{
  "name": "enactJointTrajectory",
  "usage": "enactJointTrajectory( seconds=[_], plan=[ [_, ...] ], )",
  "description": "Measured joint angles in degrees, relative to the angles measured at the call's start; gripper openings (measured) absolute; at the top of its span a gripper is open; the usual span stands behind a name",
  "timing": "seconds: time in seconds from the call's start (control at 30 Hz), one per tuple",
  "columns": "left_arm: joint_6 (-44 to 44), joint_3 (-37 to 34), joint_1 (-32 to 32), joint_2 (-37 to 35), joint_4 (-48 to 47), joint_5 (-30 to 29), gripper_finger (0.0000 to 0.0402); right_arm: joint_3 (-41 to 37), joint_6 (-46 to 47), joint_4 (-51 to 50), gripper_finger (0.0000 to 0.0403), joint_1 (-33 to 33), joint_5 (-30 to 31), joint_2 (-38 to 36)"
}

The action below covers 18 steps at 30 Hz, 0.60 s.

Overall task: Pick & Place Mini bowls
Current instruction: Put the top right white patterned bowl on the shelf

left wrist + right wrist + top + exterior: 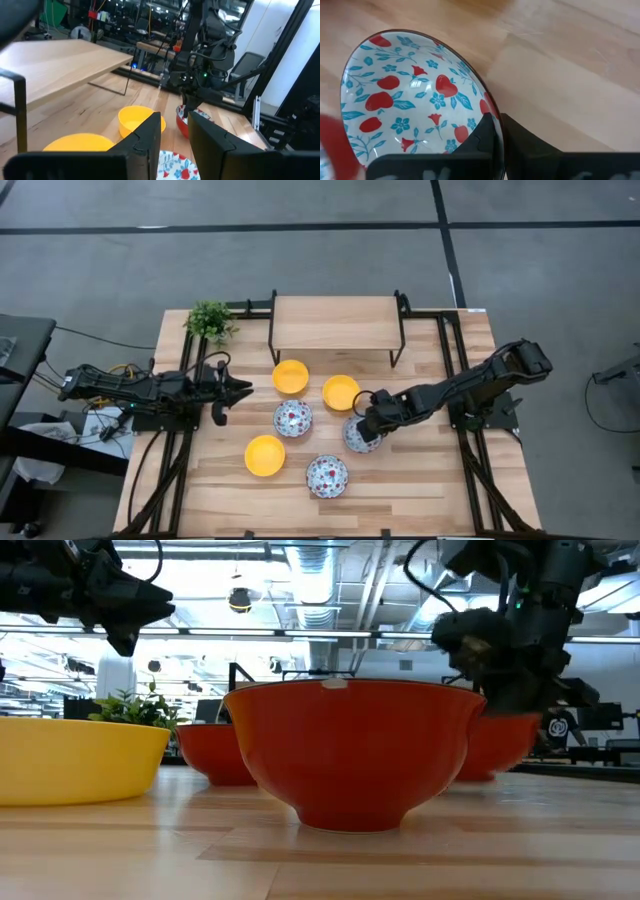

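Observation:
Six mini bowls stand on the wooden table. Three are yellow (290,376) (341,392) (264,455). Three are white inside with red-and-blue flowers and red outside (293,418) (327,475) (358,436). My right gripper (364,423) (499,131) is shut on the floral bowl (405,105) at the right of the group, coming in from the table's right side. My left gripper (220,392) (172,137) hovers level at the table's left edge, its fingers a little apart with nothing between them. My right gripper has the floral bowl's rim (490,111) between its two fingers, one finger (482,142) inside the bowl and one (525,145) outside. The fingers come steeply from above, slanting in from the table's right. Whether the bowl's foot is clear of the table I cannot tell.
A low wooden shelf on a black frame (335,322) stands at the far middle of the table. A small green plant (210,320) sits at the far left corner. Bare wood lies near the front edge and to the right of the bowls.

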Motion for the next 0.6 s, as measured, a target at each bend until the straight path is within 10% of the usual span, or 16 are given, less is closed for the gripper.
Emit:
enactJointTrajectory(
  seconds=[0.6],
  plan=[
    [-3.0, 0.1, 0.0, 15.1, 24.2, 1.7, 0.0097, 15.2, -11.8, -11.6, 0.0001, -0.9, 10.2, -7.3]
  ],
)
